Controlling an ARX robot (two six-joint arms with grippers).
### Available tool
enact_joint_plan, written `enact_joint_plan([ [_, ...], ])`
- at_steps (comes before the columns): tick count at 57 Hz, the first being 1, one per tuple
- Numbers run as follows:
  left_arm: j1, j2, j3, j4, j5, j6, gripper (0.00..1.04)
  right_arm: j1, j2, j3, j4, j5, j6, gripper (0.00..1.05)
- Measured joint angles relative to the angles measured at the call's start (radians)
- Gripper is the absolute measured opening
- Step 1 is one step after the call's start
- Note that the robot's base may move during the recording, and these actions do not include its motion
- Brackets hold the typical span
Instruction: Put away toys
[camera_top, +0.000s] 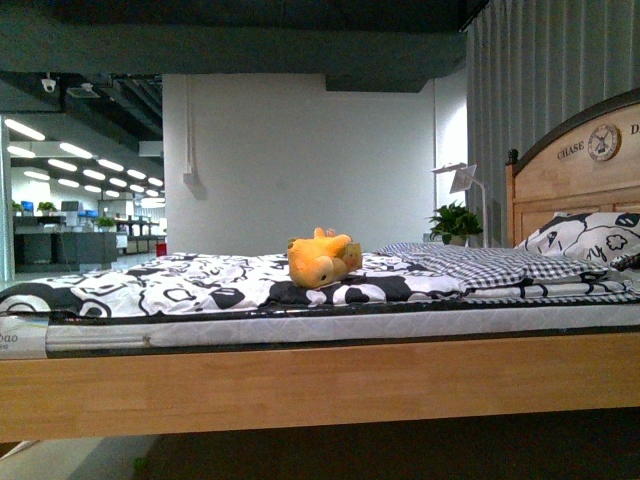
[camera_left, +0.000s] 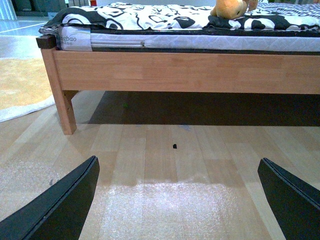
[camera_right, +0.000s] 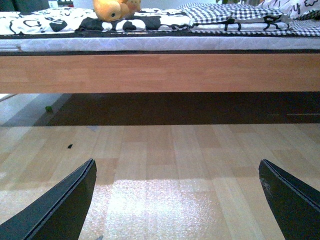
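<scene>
On bed (camera_top: 300, 375): orange-yellow plush toy (camera_top: 320, 260), seemingly sideways

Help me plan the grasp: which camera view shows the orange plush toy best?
The front view: the plush toy lies whole on the bedspread, near mid-frame. The left wrist view crops it at the frame edge; the right wrist view does too.

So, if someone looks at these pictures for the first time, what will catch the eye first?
The small soft orange-yellow plush animal stands out first, lying on the black-and-white patterned bedspread near the middle of the light wooden bed. At the right rises the arched wooden headboard bearing a round clock. In the wrist views, the left hand and the right hand hang open above the pale wooden floor before the bed.
</scene>
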Motion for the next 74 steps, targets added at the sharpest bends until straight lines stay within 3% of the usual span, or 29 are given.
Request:
enact_joint_plan([
  [74, 0.000, 0.000, 0.000, 0.000, 0.000, 0.000, 0.98, 0.000, 0.000, 0.000, 0.000, 0.000, 0.000, 0.98],
])
